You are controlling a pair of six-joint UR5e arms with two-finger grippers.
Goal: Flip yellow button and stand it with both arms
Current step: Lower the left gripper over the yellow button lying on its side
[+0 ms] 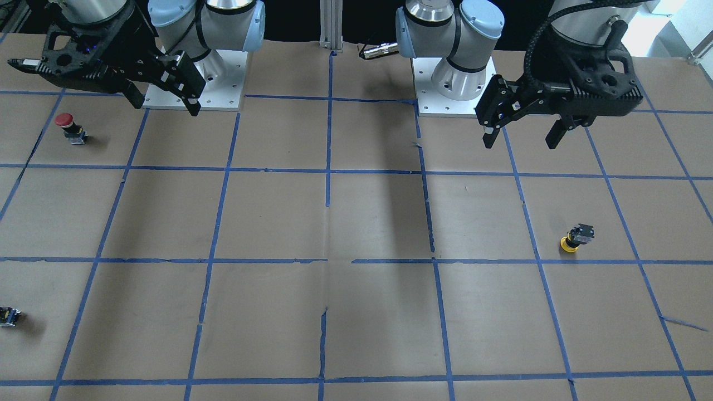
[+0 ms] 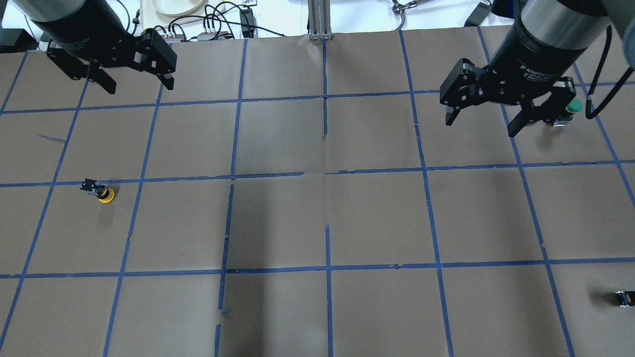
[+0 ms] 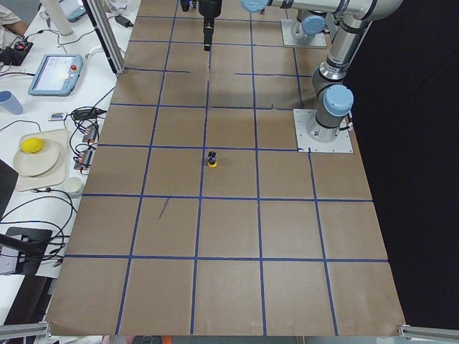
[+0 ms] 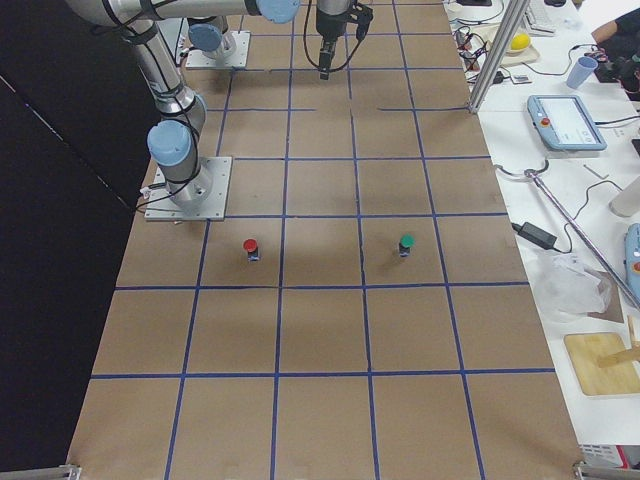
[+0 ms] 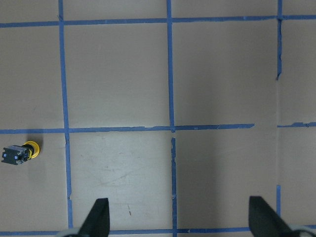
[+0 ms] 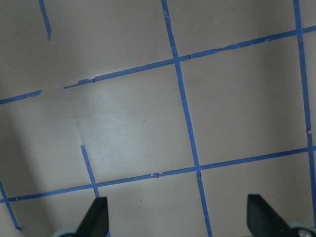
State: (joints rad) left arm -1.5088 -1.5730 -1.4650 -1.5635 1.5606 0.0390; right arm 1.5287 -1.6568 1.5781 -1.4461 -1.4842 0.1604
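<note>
Both left pincer (image 2: pixel 141 87) and right pincer (image 2: pixel 480 127) gape; yellow button (image 2: pixel 99 191) sits well apart from red button (image 1: pixel 71 127)

Overhead, the right end effector (image 2: pixel 480 127) half hides a green-capped button (image 2: pixel 575 105) (its cap and part of its body show). The front-facing view's left edge clips a small dark block (image 1: pixel 8 316).

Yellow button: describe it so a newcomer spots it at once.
Overhead, on the brown paper table with blue tape grid, look left, below the left gripper. The small black-bodied switch there alone has a yellow cap; the red-capped switch and green-capped switch sit on the right side.
</note>
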